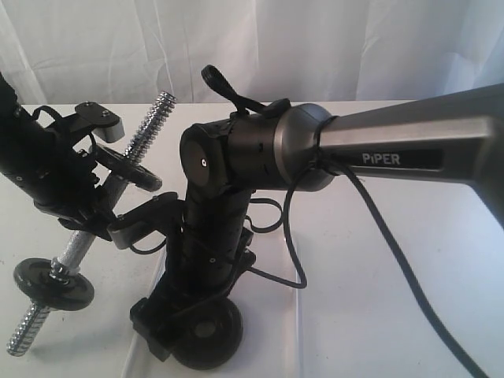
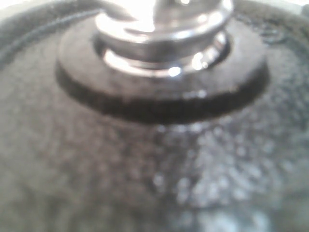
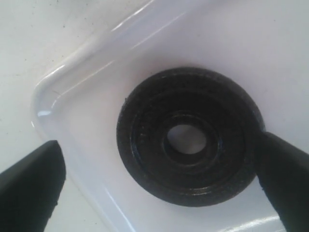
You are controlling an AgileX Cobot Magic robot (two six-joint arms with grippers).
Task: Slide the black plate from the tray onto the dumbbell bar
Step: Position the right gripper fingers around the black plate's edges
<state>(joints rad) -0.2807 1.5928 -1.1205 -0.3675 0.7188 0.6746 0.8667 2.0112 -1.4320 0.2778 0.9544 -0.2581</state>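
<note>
Black plate (image 3: 188,137) flat in tray (image 3: 87,96), between wide-spread right fingers (image 3: 282,179), one at its rim, ungripped

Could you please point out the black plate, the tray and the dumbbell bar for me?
black plate (image 3: 141,142), right wrist view, on its flat face beside the central hole.
tray (image 3: 48,94), right wrist view, on its rounded corner rim.
dumbbell bar (image 1: 150,122), exterior view, on its upper threaded end.

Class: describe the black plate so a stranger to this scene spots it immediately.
Find the white tray under the right arm. The black plate lies flat in it between the open fingers, its hole empty, unlike two discs threaded on the dumbbell bar.
</note>
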